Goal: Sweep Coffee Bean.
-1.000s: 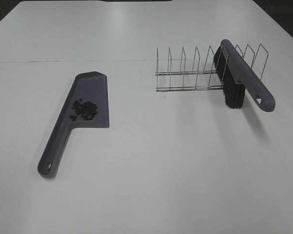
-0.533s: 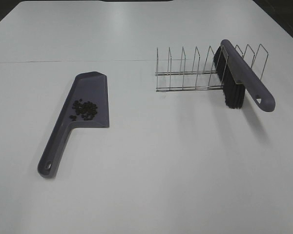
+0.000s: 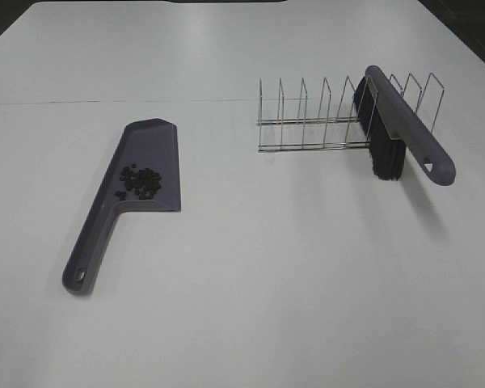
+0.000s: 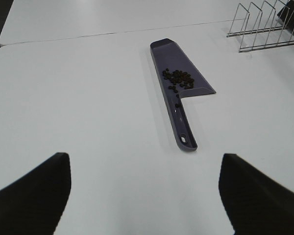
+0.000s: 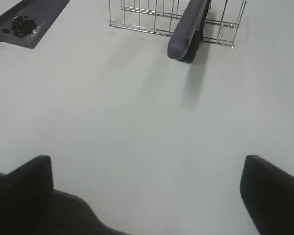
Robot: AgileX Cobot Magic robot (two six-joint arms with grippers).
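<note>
Lying in dustpan [image 3: 137, 166] coffee bean [image 3: 139, 182], left gripper [image 4: 144, 196] released, right gripper [image 5: 147, 196] released

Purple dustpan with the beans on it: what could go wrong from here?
1. The dark coffee beans lie loose on the flat purple plastic dustpan, near its open edge; a bump or tilt could scatter them over the white table.
2. The purple black-bristled brush leans through the wire rack; pulling it carelessly might drag the rack.
</note>
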